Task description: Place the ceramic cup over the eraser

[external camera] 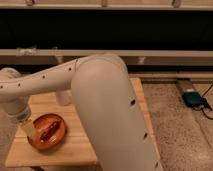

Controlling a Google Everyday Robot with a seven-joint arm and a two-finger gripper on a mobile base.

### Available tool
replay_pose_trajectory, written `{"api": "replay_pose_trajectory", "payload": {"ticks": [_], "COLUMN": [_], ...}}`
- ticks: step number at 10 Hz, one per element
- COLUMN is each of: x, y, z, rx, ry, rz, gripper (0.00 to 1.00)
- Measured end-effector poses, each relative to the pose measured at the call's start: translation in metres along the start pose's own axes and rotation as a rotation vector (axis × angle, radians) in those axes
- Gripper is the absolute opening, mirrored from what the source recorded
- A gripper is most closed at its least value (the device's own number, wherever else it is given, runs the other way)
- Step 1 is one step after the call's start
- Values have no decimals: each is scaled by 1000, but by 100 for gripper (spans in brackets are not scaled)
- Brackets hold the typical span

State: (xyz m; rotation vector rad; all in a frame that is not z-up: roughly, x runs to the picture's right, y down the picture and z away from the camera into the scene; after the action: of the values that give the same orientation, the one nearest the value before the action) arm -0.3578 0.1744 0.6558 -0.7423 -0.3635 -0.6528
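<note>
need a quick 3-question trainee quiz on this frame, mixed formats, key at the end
1. True or false: the end effector hangs at the left edge of the orange plate.
2. Where is the ceramic cup? A) on the plate B) on the wooden table, behind the plate C) on the floor
3. What lies on the floor at far right?
Key: 1 true; 2 B; 3 a blue device with a cable.

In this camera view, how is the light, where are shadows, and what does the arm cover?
Camera view: warm, dim light on the wooden table; the band behind it is nearly black. Camera view: the white arm fills the middle and partly hides the ceramic cup behind it. Camera view: the pincer hangs at the left over the rim of the orange plate; no glare.
</note>
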Motion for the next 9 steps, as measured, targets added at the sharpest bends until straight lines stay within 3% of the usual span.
{"api": "replay_pose_trajectory", "payload": {"ticks": [9], "x": [0], "y": [0], "z": [0], "rx": [0], "ry": [0], "rz": [0], "gripper": [71]}}
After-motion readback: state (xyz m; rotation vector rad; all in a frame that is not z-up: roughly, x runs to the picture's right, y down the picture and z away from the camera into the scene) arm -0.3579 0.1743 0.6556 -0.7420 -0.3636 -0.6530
